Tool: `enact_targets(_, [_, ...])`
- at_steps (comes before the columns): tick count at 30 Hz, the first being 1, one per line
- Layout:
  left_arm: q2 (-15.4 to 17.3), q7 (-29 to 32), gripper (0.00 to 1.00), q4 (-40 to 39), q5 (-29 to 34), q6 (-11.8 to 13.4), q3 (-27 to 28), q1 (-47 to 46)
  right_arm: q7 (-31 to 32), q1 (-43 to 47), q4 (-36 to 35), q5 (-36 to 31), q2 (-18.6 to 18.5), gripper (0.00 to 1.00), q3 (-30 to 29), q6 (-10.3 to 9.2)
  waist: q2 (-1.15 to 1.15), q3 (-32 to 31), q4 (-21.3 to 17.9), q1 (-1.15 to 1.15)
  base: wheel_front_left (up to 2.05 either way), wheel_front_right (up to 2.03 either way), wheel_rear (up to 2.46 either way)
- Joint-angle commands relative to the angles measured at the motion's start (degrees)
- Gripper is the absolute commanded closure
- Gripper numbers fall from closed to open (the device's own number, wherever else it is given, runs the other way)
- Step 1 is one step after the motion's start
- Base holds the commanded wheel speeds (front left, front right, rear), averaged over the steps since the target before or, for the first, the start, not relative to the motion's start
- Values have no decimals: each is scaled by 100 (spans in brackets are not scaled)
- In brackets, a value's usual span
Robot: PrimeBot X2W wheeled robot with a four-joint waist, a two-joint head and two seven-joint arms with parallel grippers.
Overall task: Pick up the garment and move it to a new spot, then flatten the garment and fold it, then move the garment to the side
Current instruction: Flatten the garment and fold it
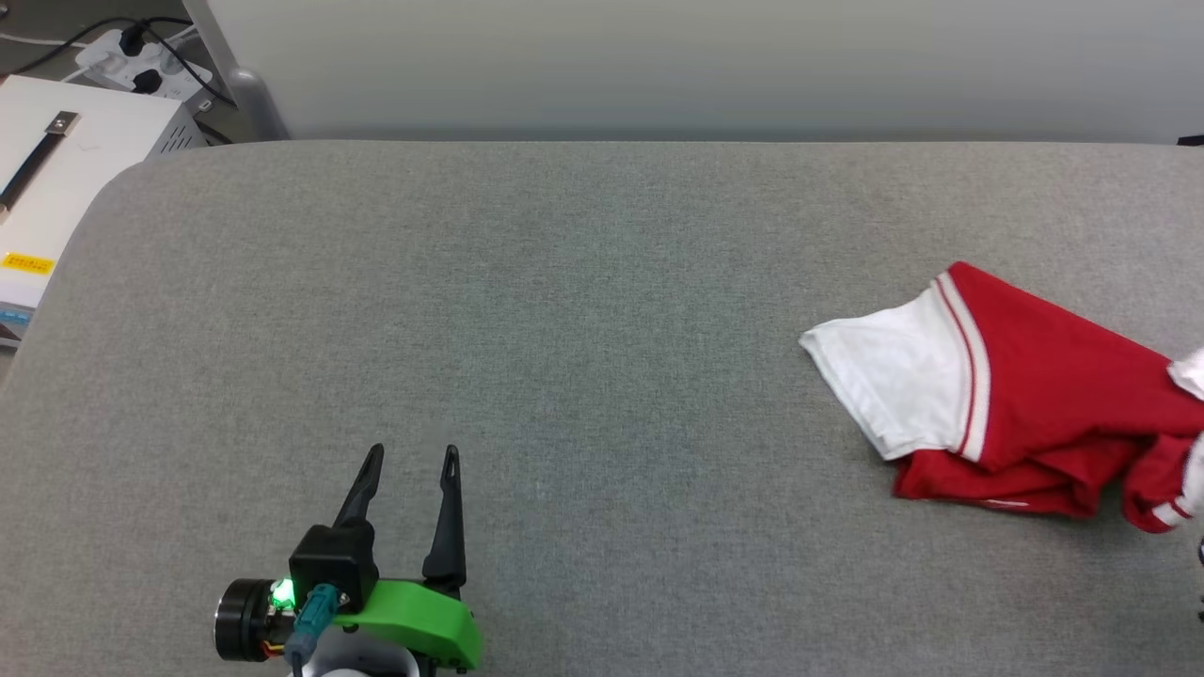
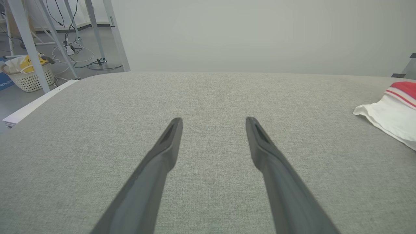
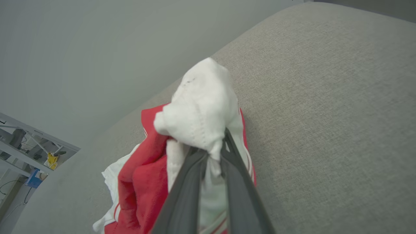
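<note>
The garment [image 1: 1021, 400], a red T-shirt with white sleeves and striped trim, lies crumpled at the right edge of the grey table [image 1: 583, 329]. In the right wrist view my right gripper [image 3: 214, 148] is shut on a bunched white part of the garment [image 3: 198, 117], with red fabric hanging below to the left. My left gripper [image 1: 411, 456] stands open over bare table at the lower left, far from the shirt. The left wrist view shows its fingers [image 2: 169, 139] spread wide, with a white sleeve of the garment [image 2: 390, 117] at the far right.
A white box with a dark handle [image 1: 56, 160] and a power strip [image 1: 141, 61] sit beyond the table's far left corner. A pale wall [image 1: 705, 66] runs behind the table. A basket [image 2: 27, 73] and metal legs stand on the floor to the left.
</note>
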Motion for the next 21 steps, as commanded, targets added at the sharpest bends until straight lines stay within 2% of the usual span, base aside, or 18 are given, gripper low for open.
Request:
enact_targets(1, [-25, -33, 0, 31, -27, 19, -21, 5, -60, 124, 274, 204, 19, 100, -217, -5, 0, 27, -3, 0, 0, 0, 0])
enact_targets(6, [-25, -33, 0, 60, -38, 17, -51, -49, -160, 76, 1496, 721, 118, 100, -888, -5, 0, 87, 20, 0, 0, 0, 0])
enact_targets(12, [-25, -33, 0, 107, -52, 18, -43, -58, -274, -196, 2463, 420, 127, 100, -870, -5, 0, 96, 13, 0, 0, 0, 0])
enact_targets(13, [-25, -33, 0, 117, -52, 17, -41, -54, -321, -244, 2534, 328, 112, 66, -850, -5, 0, 86, 9, 0, 0, 0, 0])
enact_targets(14, [-25, -33, 0, 125, -52, 16, -38, -48, -359, -275, 2567, 246, 93, 23, -831, -5, 0, 76, 6, 0, 0, 0, 0])
enact_targets(15, [-25, -33, 0, 134, -52, 14, -37, -42, -411, -306, 2579, 118, 47, 0, -815, -5, 0, 58, 3, 0, 0, 0, 0])
enact_targets(19, [-25, -33, 0, 161, -38, 13, -26, -20, -515, -347, 2372, -318, -138, 0, -990, -5, 0, -12, -6, 0, 0, 0, 0])
enact_targets(21, [-25, -33, 0, 153, -26, 20, -7, -7, -521, -358, 2104, -806, -291, 0, -1351, -5, 0, -33, -23, 0, 0, 0, 0])
